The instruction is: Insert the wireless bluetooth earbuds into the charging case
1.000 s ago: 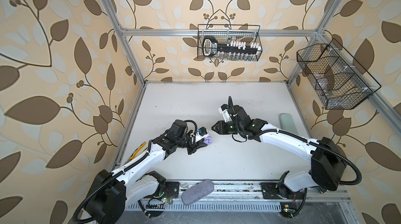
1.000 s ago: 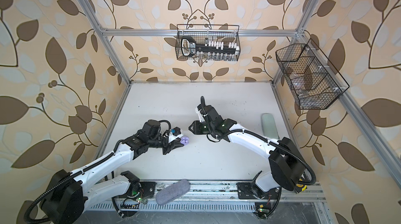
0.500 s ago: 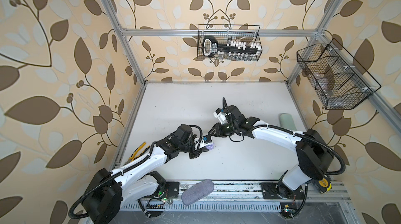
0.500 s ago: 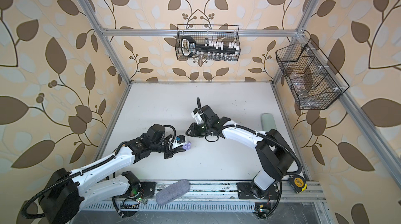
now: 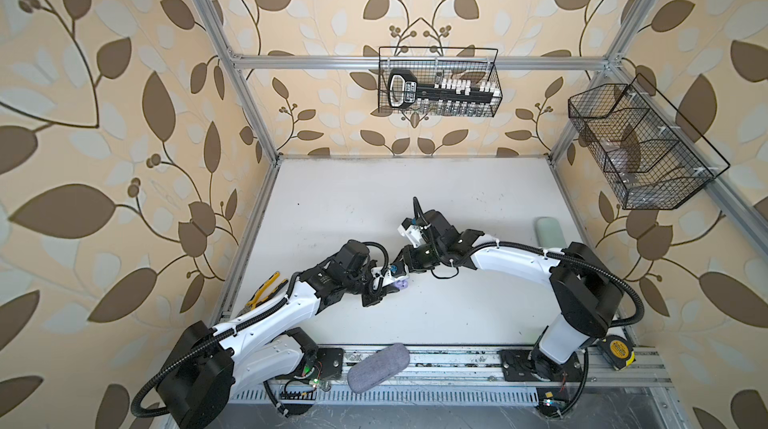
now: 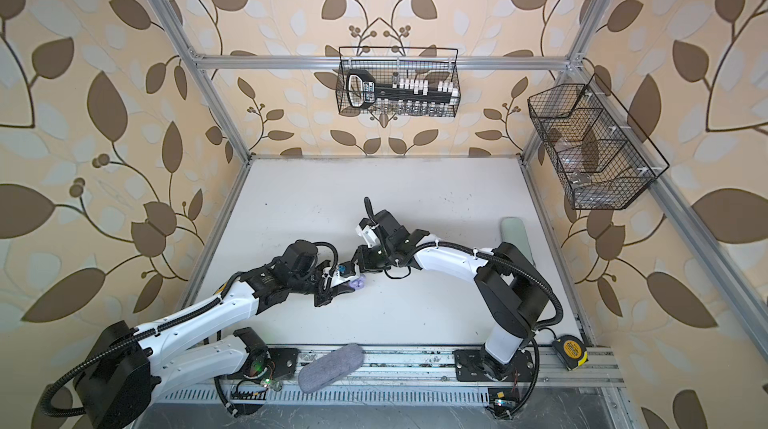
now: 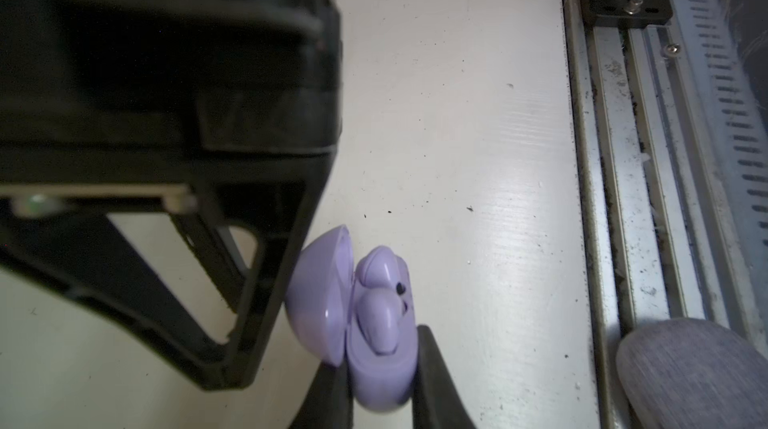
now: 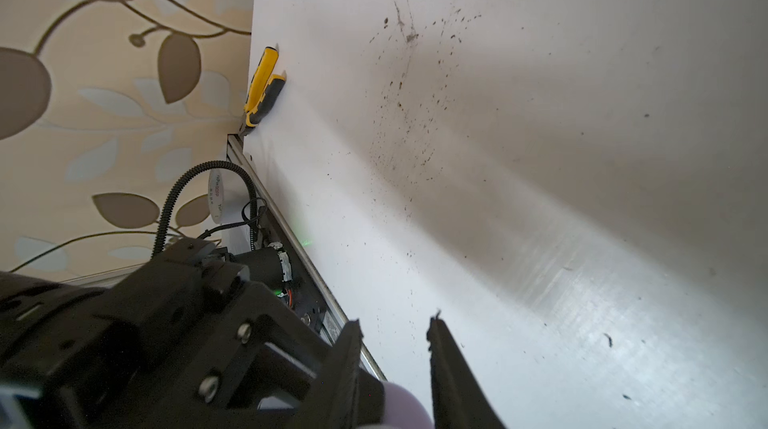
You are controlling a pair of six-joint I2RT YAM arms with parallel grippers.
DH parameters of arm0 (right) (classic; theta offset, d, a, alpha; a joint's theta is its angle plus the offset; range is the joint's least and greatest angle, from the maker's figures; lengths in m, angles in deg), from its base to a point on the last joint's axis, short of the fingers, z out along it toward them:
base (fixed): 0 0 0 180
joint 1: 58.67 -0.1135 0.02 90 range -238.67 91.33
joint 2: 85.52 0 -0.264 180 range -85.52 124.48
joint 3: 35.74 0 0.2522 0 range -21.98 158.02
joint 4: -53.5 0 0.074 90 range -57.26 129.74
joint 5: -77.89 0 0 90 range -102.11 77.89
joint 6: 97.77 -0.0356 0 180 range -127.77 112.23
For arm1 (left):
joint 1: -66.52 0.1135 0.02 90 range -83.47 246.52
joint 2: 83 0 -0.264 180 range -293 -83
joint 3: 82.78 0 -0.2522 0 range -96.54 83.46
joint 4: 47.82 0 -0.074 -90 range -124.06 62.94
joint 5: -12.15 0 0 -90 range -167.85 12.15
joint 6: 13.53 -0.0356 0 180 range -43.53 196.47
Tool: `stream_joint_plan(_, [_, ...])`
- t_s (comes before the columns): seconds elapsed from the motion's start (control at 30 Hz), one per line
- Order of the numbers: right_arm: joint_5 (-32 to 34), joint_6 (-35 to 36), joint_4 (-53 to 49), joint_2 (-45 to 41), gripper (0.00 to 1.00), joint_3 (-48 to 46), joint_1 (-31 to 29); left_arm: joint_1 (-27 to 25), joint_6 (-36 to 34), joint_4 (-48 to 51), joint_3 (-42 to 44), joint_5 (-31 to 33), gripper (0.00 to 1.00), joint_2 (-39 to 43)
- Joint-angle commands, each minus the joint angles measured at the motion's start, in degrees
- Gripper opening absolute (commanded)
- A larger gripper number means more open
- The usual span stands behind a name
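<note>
The lavender charging case (image 7: 374, 385) lies open, its lid (image 7: 316, 294) swung up beside the base. Two lavender earbuds (image 7: 380, 319) sit in the base's pockets. My left gripper (image 7: 380, 356) is shut on the base, one finger on each side. A finger of my right gripper (image 8: 395, 323) rests against the lid's outer dome; its fingers stand apart with nothing clamped, and the lid (image 8: 403, 406) shows low between them. In both top views the case (image 5: 400, 282) (image 6: 357, 282) sits mid-table where the left gripper (image 5: 388, 286) and right gripper (image 5: 402, 265) meet.
A grey pouch (image 5: 378, 366) lies on the front rail and a pale green case (image 5: 548, 231) at the table's right edge. Yellow pliers (image 5: 266, 287) lie by the left wall, a tape measure (image 5: 619, 350) at front right. Wire baskets (image 5: 438, 82) (image 5: 640, 148) hang on the walls.
My right gripper has swung left and forward until it reaches the case's lid. The left gripper has drifted slightly forward and right with the case.
</note>
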Motion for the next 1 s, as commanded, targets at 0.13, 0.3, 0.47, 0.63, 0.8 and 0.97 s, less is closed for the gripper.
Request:
stream_joint_plan(0.13, [-1.2,-1.6,3.4,0.6,0.29,-1.2,-0.7,-0.4,-0.1,-1.1,-0.2,0.1,0.10,0.9])
stream_joint_plan(0.3, [-1.2,-2.1,4.4,0.5,0.29,-2.3,-1.1,-0.3,0.1,-1.2,-0.2,0.3,0.09,0.8])
stream_joint_plan(0.47, [-1.2,-2.2,4.6,0.4,0.29,-2.9,-1.2,-0.3,0.4,-1.2,-0.4,0.6,0.09,0.6])
stream_joint_plan(0.63, [-1.2,-2.2,4.9,-0.1,0.29,-3.8,-1.3,-0.3,0.5,-1.4,-0.4,0.7,0.09,0.5])
stream_joint_plan(0.8, [-1.2,-2.5,5.5,-1.4,0.29,-5.5,-1.5,-0.4,1.3,-1.8,-0.5,1.4,0.10,0.4])
stream_joint_plan(0.97, [-1.0,-2.9,6.2,-2.6,0.29,-7.2,-1.4,-0.3,1.5,-1.9,-0.8,1.6,0.10,0.0])
